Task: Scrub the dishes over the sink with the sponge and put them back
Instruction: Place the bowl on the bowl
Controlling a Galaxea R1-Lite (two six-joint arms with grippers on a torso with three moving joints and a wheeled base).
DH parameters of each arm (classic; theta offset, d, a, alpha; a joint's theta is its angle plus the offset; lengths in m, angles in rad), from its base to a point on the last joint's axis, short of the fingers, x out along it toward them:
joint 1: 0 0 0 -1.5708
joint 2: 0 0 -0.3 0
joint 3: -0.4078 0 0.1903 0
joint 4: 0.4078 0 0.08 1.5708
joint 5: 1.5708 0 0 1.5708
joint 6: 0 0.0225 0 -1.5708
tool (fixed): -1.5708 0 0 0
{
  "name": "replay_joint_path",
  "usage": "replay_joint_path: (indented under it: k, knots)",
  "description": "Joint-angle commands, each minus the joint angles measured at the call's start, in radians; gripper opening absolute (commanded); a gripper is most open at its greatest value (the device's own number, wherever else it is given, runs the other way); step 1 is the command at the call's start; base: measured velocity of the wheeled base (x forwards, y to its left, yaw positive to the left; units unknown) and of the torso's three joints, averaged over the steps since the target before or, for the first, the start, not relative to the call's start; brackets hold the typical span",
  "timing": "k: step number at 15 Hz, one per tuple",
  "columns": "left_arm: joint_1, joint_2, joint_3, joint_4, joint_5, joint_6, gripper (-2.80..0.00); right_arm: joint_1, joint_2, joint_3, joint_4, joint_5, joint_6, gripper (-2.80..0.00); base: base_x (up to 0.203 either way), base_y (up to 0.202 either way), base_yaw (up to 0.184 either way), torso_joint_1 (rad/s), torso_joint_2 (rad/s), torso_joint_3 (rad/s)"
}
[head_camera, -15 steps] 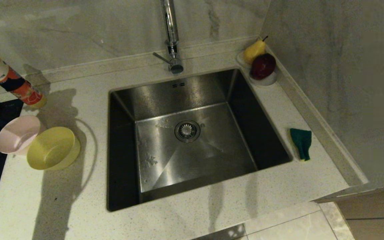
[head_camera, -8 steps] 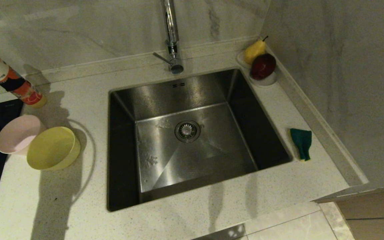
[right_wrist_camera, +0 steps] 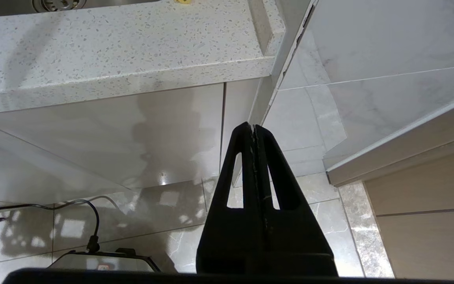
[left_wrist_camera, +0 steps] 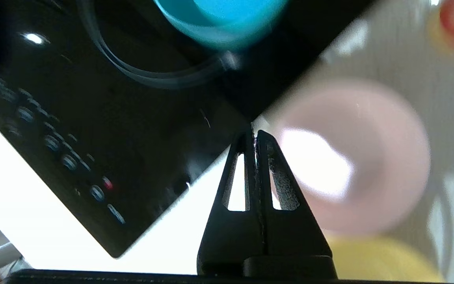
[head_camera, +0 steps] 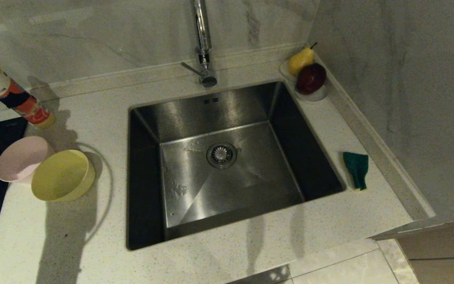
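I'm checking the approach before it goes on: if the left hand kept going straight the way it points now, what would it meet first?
Probably the pink bowl, at its near rim. The left hand, shut and empty, points at the spot where that rim meets the corner of the black cooktop. Depth is blurred, so which comes first is uncertain.

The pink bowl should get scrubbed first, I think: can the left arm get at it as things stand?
Probably yes. The left pincer hangs shut just short of the pink bowl, on the cooktop side, nothing between them; the yellow bowl touches its side, and the pincer must open first.
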Motion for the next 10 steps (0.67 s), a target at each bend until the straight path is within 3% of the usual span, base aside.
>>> replay_joint_path:
  k: [1, 5, 6, 8, 10]
  knots:
    - [0.003, -0.008, 0.049, 0.004, -0.029, 0.022, -2.80, 0.000, 0.001, 0.000, 0.000, 0.000, -0.001, -2.80, 0.000, 0.000, 0.000, 0.000, 0.00, 0.000]
    - [0.003, 0.024, 0.105, 0.019, -0.038, 0.025, -2.80, 0.000, 0.001, 0.000, 0.000, 0.000, -0.001, -2.80, 0.000, 0.000, 0.000, 0.000, 0.00, 0.000]
    - [0.003, 0.024, 0.105, 0.028, -0.039, 0.025, 0.00, 0.000, 0.001, 0.000, 0.000, 0.000, -0.001, -2.80, 0.000, 0.000, 0.000, 0.000, 0.00, 0.000]
    - [0.005, 0.027, 0.099, 0.068, -0.057, 0.025, 0.00, 0.000, 0.001, 0.000, 0.000, 0.000, -0.001, -2.80, 0.000, 0.000, 0.000, 0.000, 0.00, 0.000]
    - [0.007, 0.033, 0.103, 0.089, -0.117, 0.015, 0.00, 0.000, 0.001, 0.000, 0.000, 0.000, -0.001, -2.80, 0.000, 0.000, 0.000, 0.000, 0.00, 0.000]
